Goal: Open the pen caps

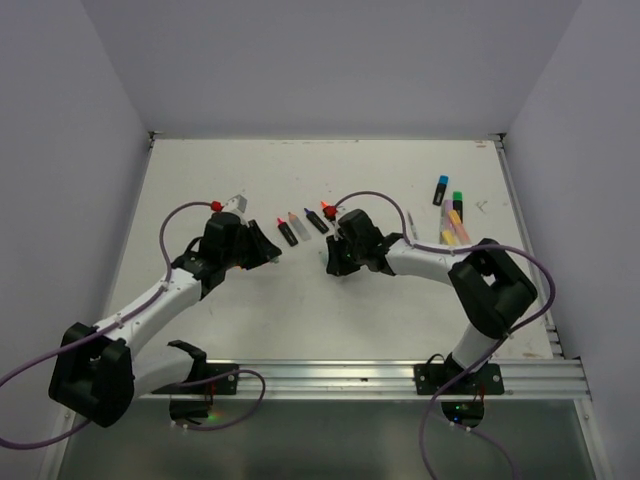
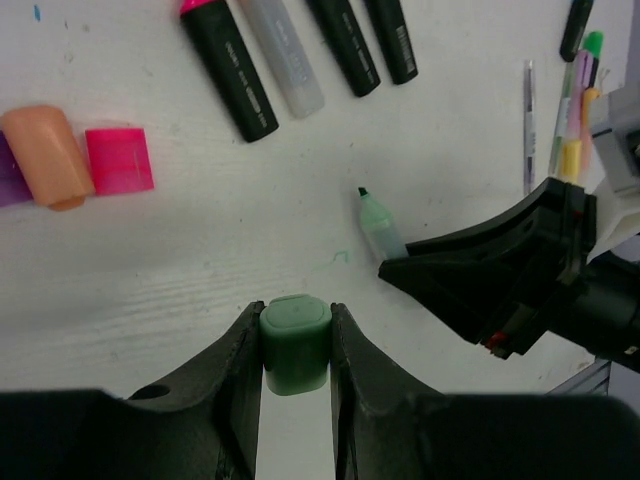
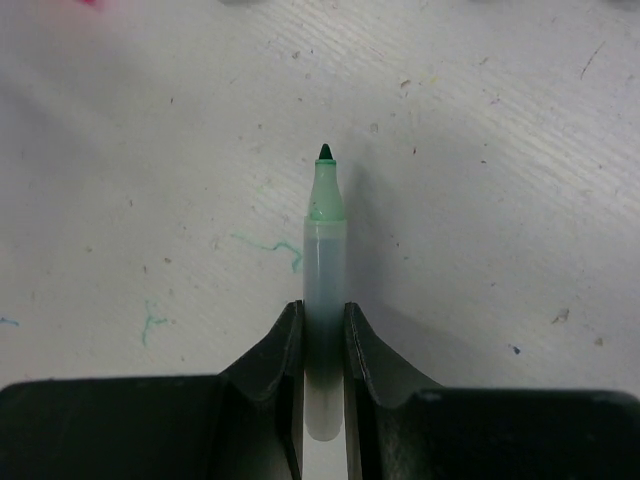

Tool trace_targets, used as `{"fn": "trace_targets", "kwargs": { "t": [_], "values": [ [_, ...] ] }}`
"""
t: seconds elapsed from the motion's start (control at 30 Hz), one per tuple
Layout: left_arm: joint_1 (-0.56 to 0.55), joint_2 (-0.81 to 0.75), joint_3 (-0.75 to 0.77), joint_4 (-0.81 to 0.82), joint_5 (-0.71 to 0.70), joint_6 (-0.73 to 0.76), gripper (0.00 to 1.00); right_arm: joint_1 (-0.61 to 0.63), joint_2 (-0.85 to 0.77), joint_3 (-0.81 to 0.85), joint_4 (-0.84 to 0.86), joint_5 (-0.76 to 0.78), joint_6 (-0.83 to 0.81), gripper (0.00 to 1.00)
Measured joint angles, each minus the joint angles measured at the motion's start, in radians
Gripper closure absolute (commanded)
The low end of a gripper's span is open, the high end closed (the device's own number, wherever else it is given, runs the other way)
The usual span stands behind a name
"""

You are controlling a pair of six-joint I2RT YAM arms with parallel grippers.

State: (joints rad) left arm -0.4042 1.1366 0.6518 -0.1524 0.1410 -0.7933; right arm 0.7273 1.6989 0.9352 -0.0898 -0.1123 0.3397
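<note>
Left gripper (image 2: 293, 312): clenched on the green cap (image 2: 295, 348), at the bottom centre of your left wrist view. The cap sits upright between the fingers, well above the table (image 1: 300, 320).
Right gripper (image 3: 322, 312): clamped on the pale green highlighter (image 3: 325, 250), bottom centre of the right wrist view. The dark green tip is bare and points away from the wrist.
Step in hand: judging by the gap between cap and tip in the left wrist view, this pen is open and the two parts are apart.
Next move: you likely need to set both pieces down. The cap belongs with the loose caps at left, the body by the opened row.
Loose caps: purple cap (image 2: 6, 172), orange cap (image 2: 45, 155) and pink cap (image 2: 118, 160) lie touching at the left edge of the left wrist view.
Opened row: a pink-tipped black highlighter (image 2: 228, 70), a clear highlighter (image 2: 285, 55) and two more black bodies run along the top.
Unopened: a blue-capped highlighter (image 1: 441, 188), a green-capped highlighter (image 1: 457, 203) and a few pastel ones wait in the upper right of the top view.
In the way: nothing lies between your grippers. The right arm arches over the unopened cluster, so reach with care.
</note>
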Motion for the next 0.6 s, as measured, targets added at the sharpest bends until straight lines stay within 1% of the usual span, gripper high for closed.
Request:
{"fn": "trace_targets", "kwargs": {
  "t": [0.27,0.6],
  "values": [
    [-0.052,0.021,-0.111,0.008,-0.010,-0.027,1.00,-0.003,0.085,0.046,0.052,-0.062,0.000,1.00],
    [-0.090,0.130,-0.142,0.074,-0.014,-0.056,1.00,-0.003,0.124,0.062,0.087,-0.072,0.003,1.00]
  ]
}}
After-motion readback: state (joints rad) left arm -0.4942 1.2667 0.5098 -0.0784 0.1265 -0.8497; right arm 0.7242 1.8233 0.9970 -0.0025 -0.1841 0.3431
